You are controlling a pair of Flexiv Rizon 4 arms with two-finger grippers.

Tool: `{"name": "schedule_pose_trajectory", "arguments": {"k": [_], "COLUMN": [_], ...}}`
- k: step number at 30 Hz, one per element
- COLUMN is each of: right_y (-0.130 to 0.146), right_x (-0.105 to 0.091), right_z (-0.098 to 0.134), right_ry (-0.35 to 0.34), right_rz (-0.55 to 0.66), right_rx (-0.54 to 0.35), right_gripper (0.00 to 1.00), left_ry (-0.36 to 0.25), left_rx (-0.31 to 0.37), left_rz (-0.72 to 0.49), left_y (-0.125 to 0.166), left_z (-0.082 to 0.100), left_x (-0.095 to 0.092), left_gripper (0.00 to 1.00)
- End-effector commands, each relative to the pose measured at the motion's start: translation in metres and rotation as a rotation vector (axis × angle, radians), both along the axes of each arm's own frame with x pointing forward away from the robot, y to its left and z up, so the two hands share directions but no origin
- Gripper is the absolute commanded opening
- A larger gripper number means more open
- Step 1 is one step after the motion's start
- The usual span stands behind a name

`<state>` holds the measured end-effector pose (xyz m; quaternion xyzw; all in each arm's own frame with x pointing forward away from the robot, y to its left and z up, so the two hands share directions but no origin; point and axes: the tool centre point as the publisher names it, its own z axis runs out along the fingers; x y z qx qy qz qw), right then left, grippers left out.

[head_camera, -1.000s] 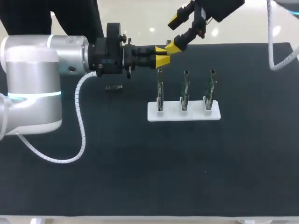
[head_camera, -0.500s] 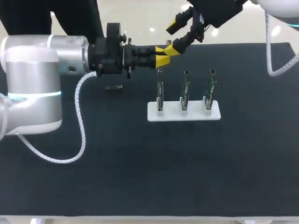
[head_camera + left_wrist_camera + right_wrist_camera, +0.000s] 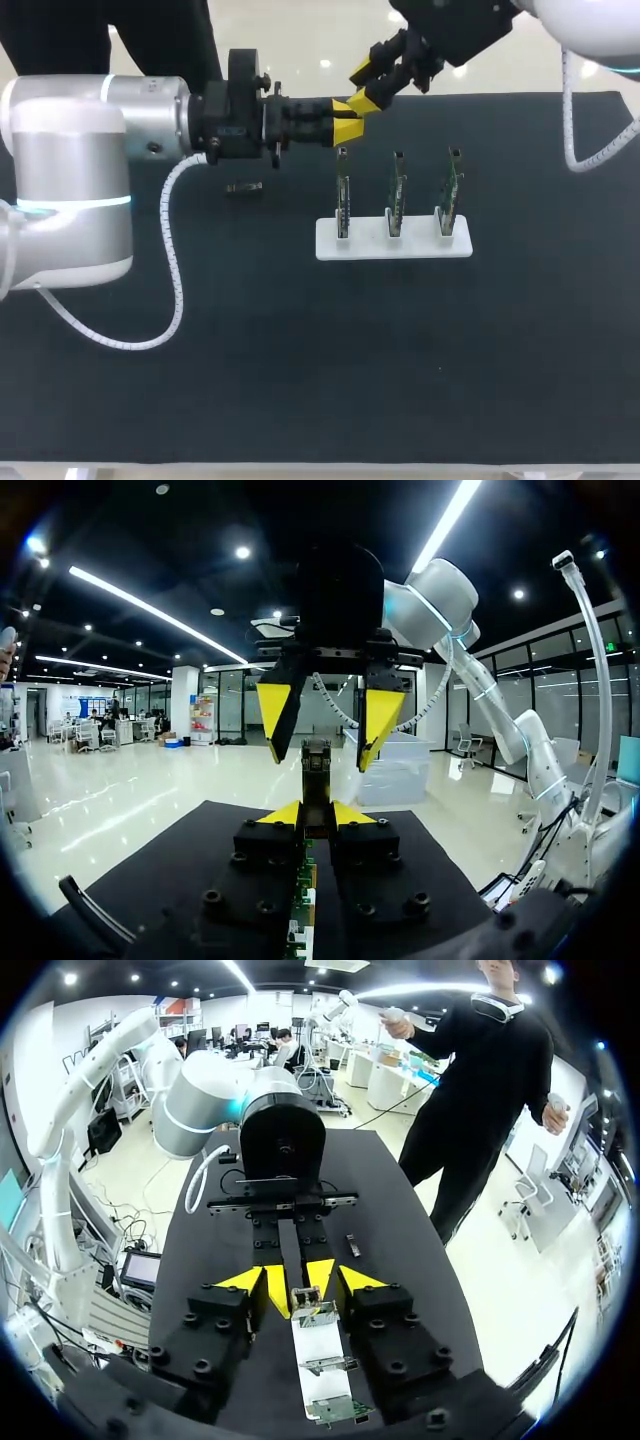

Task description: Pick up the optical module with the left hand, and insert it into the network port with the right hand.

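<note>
The left end effector [image 3: 345,117] pinched the optical module [image 3: 316,765] in mid-air above the counter [image 3: 300,350], near the upright boards [image 3: 395,200], with the right end effector [image 3: 363,87] spread around its free end — closing off-centre, I judged, could twist the module loose and drop it.

The right pincer [image 3: 357,88] has moved in to straddle the optical module [image 3: 316,765] held by the left pincer [image 3: 348,121].

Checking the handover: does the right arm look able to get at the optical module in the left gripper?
Probably yes. The right gripper is open, its fingers either side of the free end of the optical module, which juts past the tips of the left gripper; nothing lies between.
</note>
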<state>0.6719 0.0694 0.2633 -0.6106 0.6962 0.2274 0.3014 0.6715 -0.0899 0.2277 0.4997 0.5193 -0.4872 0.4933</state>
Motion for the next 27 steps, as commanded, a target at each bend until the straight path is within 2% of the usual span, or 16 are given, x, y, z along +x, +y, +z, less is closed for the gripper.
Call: {"name": "schedule_pose_trajectory", "arguments": {"k": [1,4,6,8,9,10,27], "right_y": [0.0004,0.0003,0.0002,0.0,-0.0004,-0.0008,0.0003], "right_x": [-0.0005,-0.0004,-0.0004,-0.0004,-0.0002,0.0001,-0.001], "right_z": [-0.0008,-0.0016,-0.0017,-0.0018,-0.0018,-0.0018,-0.0002], "right_ry": [-0.003,-0.005,-0.005,-0.006,-0.005,-0.005,0.002], "right_rz": [0.0,0.002,0.003,0.004,0.005,0.011,0.021], "right_rx": [0.001,0.001,0.001,0.0,-0.001,-0.003,-0.015], "right_gripper": [0.42,0.41,0.36,0.18,0.02,0.0,0.0], "left_ry": [-0.002,-0.002,-0.002,-0.002,-0.002,-0.002,-0.002], "left_rx": [-0.002,-0.002,-0.002,-0.002,-0.002,-0.002,-0.002], "left_rz": [0.007,0.007,0.007,0.007,0.007,0.007,0.007], "left_y": [-0.0007,-0.0007,-0.0007,-0.0007,-0.0007,-0.0007,-0.0007], "left_z": [-0.0007,-0.0007,-0.0007,-0.0007,-0.0007,-0.0007,-0.0007], "left_x": [-0.0013,-0.0013,-0.0013,-0.0013,-0.0013,-0.0013,-0.0013], "left_gripper": [0.0,0.0,0.0,0.0,0.0,0.0,0.0]}}
